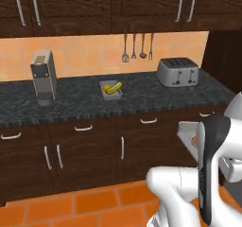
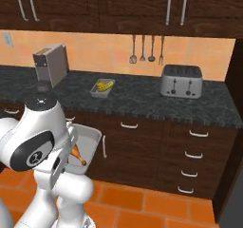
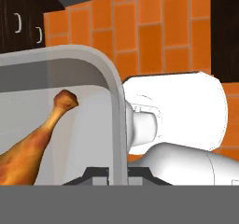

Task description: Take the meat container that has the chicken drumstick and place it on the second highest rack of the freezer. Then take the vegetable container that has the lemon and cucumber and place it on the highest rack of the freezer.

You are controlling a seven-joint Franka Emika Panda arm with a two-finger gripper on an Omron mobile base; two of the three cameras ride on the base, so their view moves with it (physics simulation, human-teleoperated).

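Meat container [image 3: 114,106] rim pinched in claw [image 3: 117,174]; chicken drumstick [image 3: 32,141] apparently inside.

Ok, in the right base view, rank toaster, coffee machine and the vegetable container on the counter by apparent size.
1. Coffee machine and toaster: look about alike, too close to rank.
2. Vegetable container: clearly smallest.

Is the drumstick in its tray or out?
In: the drumstick lies inside the grey tray, whose rim the hand grips.
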